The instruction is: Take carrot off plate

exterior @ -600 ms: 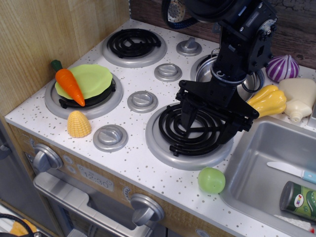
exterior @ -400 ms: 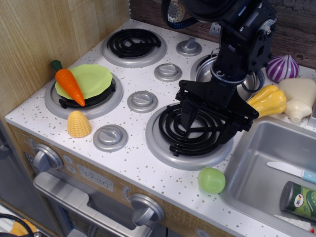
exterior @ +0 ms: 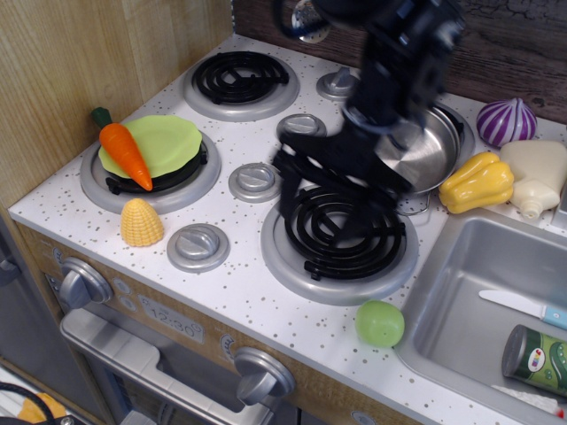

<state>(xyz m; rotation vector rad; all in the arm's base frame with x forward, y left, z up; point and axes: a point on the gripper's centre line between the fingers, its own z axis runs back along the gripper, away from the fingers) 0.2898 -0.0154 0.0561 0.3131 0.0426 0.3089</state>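
Observation:
The orange carrot (exterior: 125, 151) with its dark green top lies on the left edge of the lime-green plate (exterior: 160, 142), which rests on the front left burner. My gripper (exterior: 321, 211) hangs over the front middle burner, well to the right of the plate. It is blurred by motion; its black fingers (exterior: 289, 193) look spread apart with nothing between them.
A yellow corn piece (exterior: 141, 222) sits in front of the plate. A green ball fruit (exterior: 379, 323) lies near the counter's front edge. A metal pot (exterior: 430, 150), yellow pepper (exterior: 477, 182), purple onion (exterior: 506, 121) and white bottle (exterior: 538, 175) stand at the right. The sink (exterior: 461, 292) holds a knife and can.
My arm has swung left, from over the right side of the front middle burner toward its left side, uncovering the metal pot. The carrot and plate have not moved.

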